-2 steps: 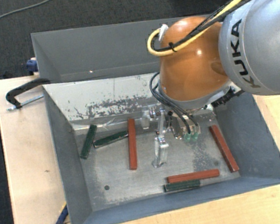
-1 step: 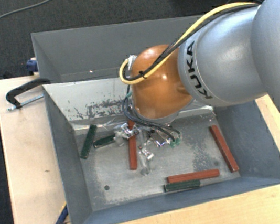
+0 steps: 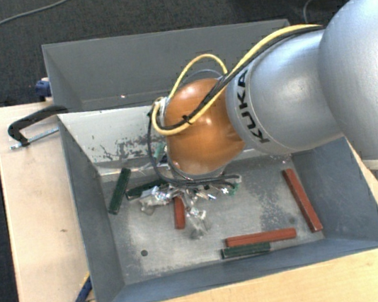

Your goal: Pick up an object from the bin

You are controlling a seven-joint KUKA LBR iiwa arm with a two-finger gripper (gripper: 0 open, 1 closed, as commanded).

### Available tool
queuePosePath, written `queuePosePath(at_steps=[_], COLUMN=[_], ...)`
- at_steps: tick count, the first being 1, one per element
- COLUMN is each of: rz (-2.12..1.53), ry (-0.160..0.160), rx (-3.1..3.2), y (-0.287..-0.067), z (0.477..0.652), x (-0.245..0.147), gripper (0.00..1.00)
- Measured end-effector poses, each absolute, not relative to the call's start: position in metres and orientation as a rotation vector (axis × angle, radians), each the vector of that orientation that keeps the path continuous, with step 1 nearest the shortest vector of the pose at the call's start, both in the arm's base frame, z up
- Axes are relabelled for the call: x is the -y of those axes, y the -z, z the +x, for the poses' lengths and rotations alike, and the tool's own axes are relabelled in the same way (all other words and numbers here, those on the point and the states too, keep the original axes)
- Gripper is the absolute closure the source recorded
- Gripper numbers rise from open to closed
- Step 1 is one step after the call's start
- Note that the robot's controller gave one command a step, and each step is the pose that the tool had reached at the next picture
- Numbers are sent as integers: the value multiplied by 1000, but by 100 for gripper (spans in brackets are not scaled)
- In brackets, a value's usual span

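Short red stick point(image 3: 179, 213), one of three red sticks in the grey bin point(image 3: 93, 227), is lying near the middle of the floor and pointing up toward the gripper point(image 3: 194, 187). The gripper is hanging just above and to the right of it, beneath the orange cover point(image 3: 200, 134) on the arm point(image 3: 294, 93). Whether the gripper is released or clenched I cannot tell, because the cover and a tangle of shiny bits are hiding it. Well to the left of the short red stick, the first of three dark green sticks point(image 3: 119, 190) is leaning aslant where the floor is meeting the left wall. Just left of the short red stick, one silvery crumpled piece point(image 3: 155, 199) is lying, with the second dark green stick running above it. Just right of the short red stick, a second silvery crumpled piece point(image 3: 197, 218) is lying close against it; I cannot tell whether they are touching. Below and to the right of the short red stick, the long red stick point(image 3: 261, 238) is lying level near the front wall. The third dark green stick point(image 3: 246, 249) is lying right beside it along its lower edge. Farthest right of the short red stick, the third red stick point(image 3: 303, 199) is lying steeply aslant by the right wall, well apart from the gripper.
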State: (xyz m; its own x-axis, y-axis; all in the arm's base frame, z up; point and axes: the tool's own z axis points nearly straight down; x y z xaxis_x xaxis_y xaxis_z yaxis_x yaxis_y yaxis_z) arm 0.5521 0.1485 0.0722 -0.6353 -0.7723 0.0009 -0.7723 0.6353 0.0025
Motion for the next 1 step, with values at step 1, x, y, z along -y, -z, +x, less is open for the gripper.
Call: queuePosePath(at_steps=[1], rz=[1338], ry=[3], rx=[2844], y=[-74], z=[553], x=[-148], gripper=[100])
